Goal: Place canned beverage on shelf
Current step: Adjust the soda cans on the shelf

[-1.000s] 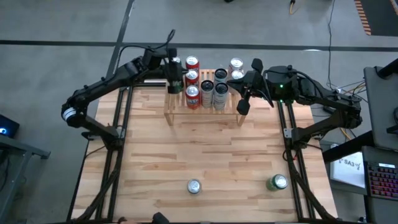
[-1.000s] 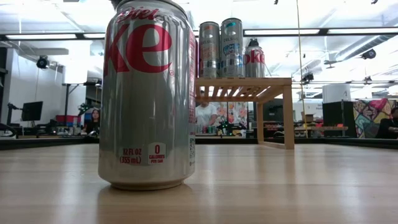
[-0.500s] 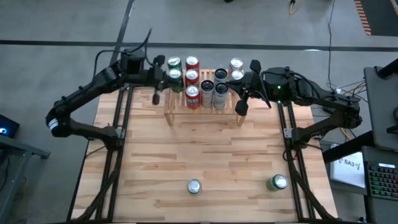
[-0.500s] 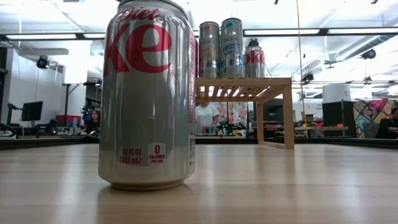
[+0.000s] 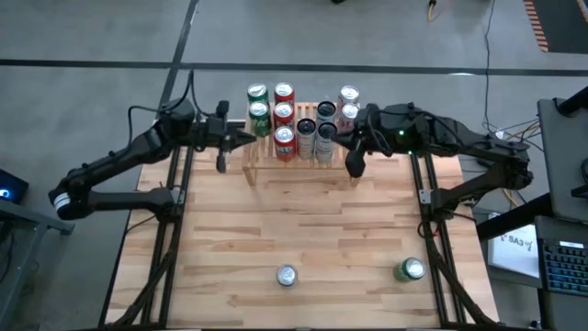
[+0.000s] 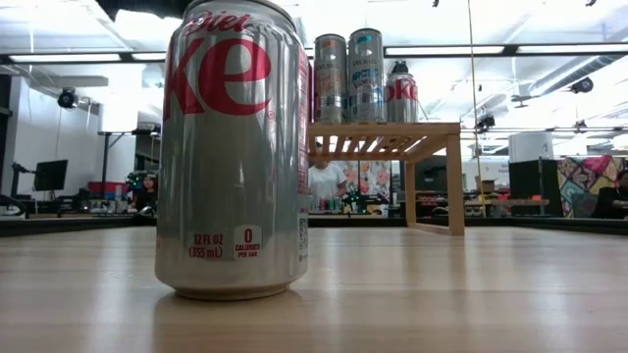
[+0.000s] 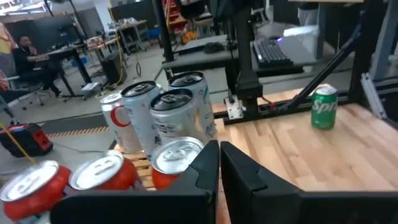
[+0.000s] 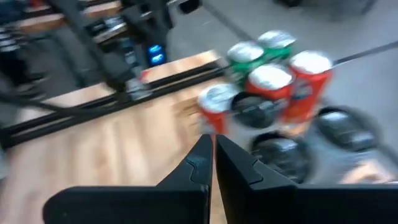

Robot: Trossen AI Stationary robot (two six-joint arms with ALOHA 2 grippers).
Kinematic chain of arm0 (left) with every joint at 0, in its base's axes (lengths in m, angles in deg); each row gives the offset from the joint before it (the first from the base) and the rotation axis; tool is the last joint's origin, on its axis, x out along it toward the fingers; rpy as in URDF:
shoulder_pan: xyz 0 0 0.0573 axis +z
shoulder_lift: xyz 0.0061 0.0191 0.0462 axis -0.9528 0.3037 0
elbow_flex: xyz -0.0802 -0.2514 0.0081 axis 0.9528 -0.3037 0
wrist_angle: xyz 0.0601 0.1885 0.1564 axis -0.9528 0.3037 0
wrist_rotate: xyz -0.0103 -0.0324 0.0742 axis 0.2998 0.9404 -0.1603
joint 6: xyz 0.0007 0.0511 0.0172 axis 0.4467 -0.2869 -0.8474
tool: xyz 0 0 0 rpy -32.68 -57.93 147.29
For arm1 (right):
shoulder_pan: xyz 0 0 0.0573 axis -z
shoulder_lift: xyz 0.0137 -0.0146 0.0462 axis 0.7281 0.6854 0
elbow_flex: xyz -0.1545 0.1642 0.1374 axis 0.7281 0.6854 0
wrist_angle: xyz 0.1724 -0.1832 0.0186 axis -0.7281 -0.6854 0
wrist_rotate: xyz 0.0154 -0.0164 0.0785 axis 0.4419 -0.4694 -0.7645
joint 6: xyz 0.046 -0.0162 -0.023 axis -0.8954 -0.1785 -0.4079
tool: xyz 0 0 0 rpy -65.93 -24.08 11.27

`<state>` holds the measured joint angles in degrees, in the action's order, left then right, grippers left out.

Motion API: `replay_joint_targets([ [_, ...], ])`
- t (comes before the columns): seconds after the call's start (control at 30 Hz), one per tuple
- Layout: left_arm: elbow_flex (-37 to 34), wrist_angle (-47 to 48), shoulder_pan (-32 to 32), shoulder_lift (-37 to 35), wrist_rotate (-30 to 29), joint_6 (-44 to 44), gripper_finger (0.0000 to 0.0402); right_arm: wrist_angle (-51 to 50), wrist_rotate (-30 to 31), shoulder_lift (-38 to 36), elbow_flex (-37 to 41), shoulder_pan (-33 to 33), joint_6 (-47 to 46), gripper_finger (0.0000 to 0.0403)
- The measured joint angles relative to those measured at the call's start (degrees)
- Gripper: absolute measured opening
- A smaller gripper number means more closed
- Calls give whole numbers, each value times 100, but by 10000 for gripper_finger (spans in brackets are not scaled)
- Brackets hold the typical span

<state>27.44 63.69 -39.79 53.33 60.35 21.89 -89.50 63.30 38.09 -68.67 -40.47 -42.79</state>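
Fingers first: on the left gripper (image 5: 221,162) we see both dark fingers (image 7: 202,171) pressed together with nothing between them, and the right gripper (image 5: 355,166) shows the same — fingers (image 8: 200,163) closed on empty air. Neither touches a can.

From above, we place the left gripper just off the shelf's left end, over the table (image 5: 303,221), and the right gripper at the shelf's right end, near its front corner. The shelf (image 5: 299,165) sits at the table's far edge; its front strip of slats is bare, while a cluster of cans (image 5: 299,124) — red, green and silver — starts just behind it and runs past the rear edge.

Two cans stand well apart from the shelf near the table's front edge: a silver Diet Coke can (image 5: 288,275) about mid-width, and a green Sprite can (image 5: 411,269) toward the right side. We see broad bare wood between these cans and the shelf. In the low view the Diet Coke can (image 6: 235,147) stands upright close to the camera, with the shelf (image 6: 388,142) far behind it.
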Motion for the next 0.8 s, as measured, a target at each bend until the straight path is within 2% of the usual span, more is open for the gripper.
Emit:
replay_joint_targets([
  [0.07,-198,-88,-12,-129,-119,62,0,-49,-395,61,4,0,-203,9],
  [0.13,-321,-94,-12,-221,-609,64,0,-40,-721,135,8,-39,-289,9],
  [0.23,-450,-88,-8,-276,-1821,-129,0,-52,-824,284,13,-133,-292,9],
  [0.37,-486,-123,-1,-152,-3793,-653,0,-71,-833,431,15,-192,-210,9],
  [0.43,-488,-233,51,-1,-4379,-810,0,-101,-829,453,15,-190,-150,9],
  [0.5,-488,-494,159,178,-4536,-818,0,-105,-809,453,15,-190,-83,9],
  [0.8,-488,-1446,719,1151,-4540,-745,0,-187,-807,322,15,-190,167,9],
])
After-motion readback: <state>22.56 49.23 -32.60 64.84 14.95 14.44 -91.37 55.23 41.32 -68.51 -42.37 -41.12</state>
